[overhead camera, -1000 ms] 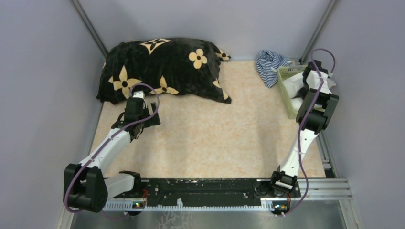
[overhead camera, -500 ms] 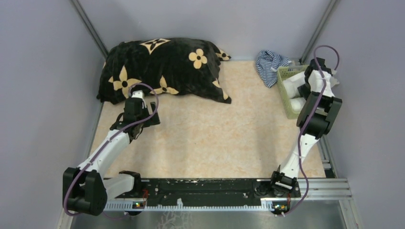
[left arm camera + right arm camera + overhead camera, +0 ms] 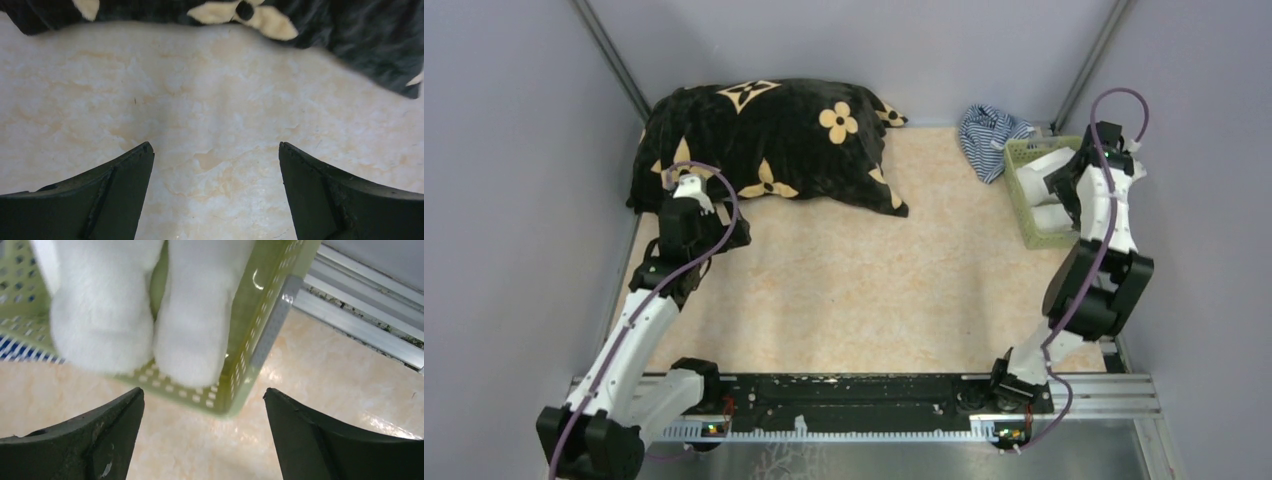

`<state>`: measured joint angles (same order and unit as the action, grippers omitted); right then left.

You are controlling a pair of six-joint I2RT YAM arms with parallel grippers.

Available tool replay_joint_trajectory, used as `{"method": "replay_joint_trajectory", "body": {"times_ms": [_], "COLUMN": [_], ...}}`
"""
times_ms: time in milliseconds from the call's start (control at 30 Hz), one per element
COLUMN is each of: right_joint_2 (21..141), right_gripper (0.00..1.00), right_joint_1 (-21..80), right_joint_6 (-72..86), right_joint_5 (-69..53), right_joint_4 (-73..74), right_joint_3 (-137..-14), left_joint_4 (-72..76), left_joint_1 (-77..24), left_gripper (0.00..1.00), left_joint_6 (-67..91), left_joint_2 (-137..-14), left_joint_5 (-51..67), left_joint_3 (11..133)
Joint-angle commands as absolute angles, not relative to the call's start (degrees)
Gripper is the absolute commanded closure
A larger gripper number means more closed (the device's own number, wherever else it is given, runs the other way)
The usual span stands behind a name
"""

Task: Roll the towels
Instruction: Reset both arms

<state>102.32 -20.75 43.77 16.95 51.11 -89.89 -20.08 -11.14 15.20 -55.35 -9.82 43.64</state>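
Observation:
Two rolled white towels (image 3: 100,315) lie side by side in a pale green basket (image 3: 250,365); from above, the towels (image 3: 1042,160) show as white rolls inside the basket (image 3: 1022,195) at the right edge. My right gripper (image 3: 204,392) is open and holds nothing. It hangs above the basket's near end, apart from the rolls, and from above the right gripper (image 3: 1066,195) is partly hidden by its own arm. My left gripper (image 3: 215,150) is open over bare tabletop just short of the pillow. From above, the left gripper (image 3: 686,188) sits at the pillow's near left edge.
A black pillow with tan flowers (image 3: 764,140) fills the far left, and its edge (image 3: 325,30) shows ahead of the left fingers. A blue-and-white striped garment (image 3: 986,135) lies crumpled beside the basket's far left corner. A metal rail (image 3: 360,325) runs along the right side.
My right gripper has opened and drawn up and back from inside the basket, leaving the towel roll there. The left arm has swung left, nearer the pillow's left end.

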Motion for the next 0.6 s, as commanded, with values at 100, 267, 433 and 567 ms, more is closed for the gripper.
{"method": "replay_joint_trajectory", "body": {"times_ms": [100,267,433,567], "right_joint_2": [72.6,57.9,50.4,40.9], "right_gripper": [0.08,0.07,0.04,0.01], "right_joint_1": [-20.5,-19.0,-9.1,-3.9], "right_joint_6": [33.5,30.6,24.6,21.3], "right_joint_5": [4.3,0.1,11.1,16.5], "right_joint_4": [39.2,34.8,36.1,31.9], "right_joint_3": [-75.8,-66.4,-62.9,-55.0], "left_joint_4": [-22.1,-22.4,-27.0,-29.0], "left_joint_1": [-10.9,-10.9,-10.9,-10.9], "left_gripper": [0.0,0.0,0.0,0.0], "left_joint_6": [17.4,16.0,15.1,14.9], "left_joint_2": [-44.8,-39.0,-34.4,-30.3], "left_joint_5": [-8.4,-13.2,-19.0,-21.9], "left_joint_3": [48.0,47.1,47.4,45.3]}}
